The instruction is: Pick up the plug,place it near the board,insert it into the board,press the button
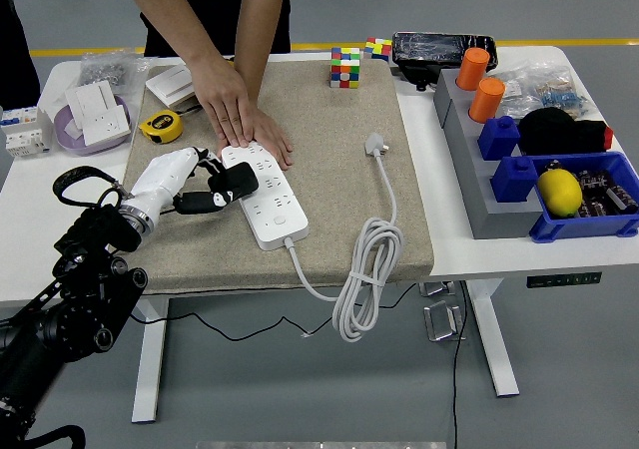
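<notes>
Gripping a black plug (238, 181) between its fingers (197, 203), the robot's white left hand (178, 185) holds it over the left edge of the long white power strip (265, 195), which lies on the beige felt mat (329, 150) on the white tabletop (40, 220). A person's two hands (243, 120) press flat on the strip's far end.

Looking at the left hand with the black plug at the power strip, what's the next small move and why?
Probably press the black plug straight down. The left hand holds it over the white power strip, seemingly tilted and not fully seated, while a person's hands steady the strip's far end on the mat.
</notes>
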Controlling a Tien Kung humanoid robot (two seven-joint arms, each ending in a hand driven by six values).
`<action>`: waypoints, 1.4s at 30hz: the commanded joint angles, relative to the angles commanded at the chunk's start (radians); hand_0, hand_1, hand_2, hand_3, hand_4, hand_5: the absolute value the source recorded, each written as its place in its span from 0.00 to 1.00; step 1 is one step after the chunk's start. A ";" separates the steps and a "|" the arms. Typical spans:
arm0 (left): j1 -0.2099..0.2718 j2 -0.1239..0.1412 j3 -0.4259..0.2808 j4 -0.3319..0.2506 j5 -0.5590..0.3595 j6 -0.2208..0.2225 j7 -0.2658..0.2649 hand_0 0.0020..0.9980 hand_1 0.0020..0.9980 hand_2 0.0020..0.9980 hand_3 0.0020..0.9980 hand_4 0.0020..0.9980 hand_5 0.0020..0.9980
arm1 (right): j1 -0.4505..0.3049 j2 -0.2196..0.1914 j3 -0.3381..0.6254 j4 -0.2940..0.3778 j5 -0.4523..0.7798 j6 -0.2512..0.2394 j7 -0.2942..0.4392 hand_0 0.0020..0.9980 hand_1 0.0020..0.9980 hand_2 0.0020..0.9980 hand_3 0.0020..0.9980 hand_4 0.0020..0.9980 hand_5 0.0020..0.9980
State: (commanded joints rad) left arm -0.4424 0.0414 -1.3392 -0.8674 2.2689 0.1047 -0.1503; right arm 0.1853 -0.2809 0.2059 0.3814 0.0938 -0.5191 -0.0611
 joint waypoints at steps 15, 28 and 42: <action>0.010 0.004 -0.037 -0.041 0.000 -0.032 0.004 0.35 0.22 0.22 0.38 0.51 0.23 | 0.000 0.001 0.005 0.000 0.002 0.000 0.001 0.81 0.76 0.73 0.75 1.00 1.00; 0.070 0.032 -0.162 -0.189 -0.004 -0.054 0.011 0.35 0.22 0.23 0.39 0.50 0.21 | -0.003 0.004 0.008 -0.001 0.001 -0.001 0.000 0.81 0.76 0.73 0.75 1.00 1.00; 0.133 0.068 -0.209 -0.124 0.000 -0.025 -0.010 0.36 0.23 0.23 0.40 0.52 0.22 | -0.006 0.004 0.006 -0.001 0.003 -0.001 0.000 0.81 0.76 0.73 0.75 1.00 1.00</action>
State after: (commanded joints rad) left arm -0.3098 0.1094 -1.5485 -0.9910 2.2689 0.0796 -0.1599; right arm 0.1788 -0.2770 0.2124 0.3804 0.0963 -0.5199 -0.0610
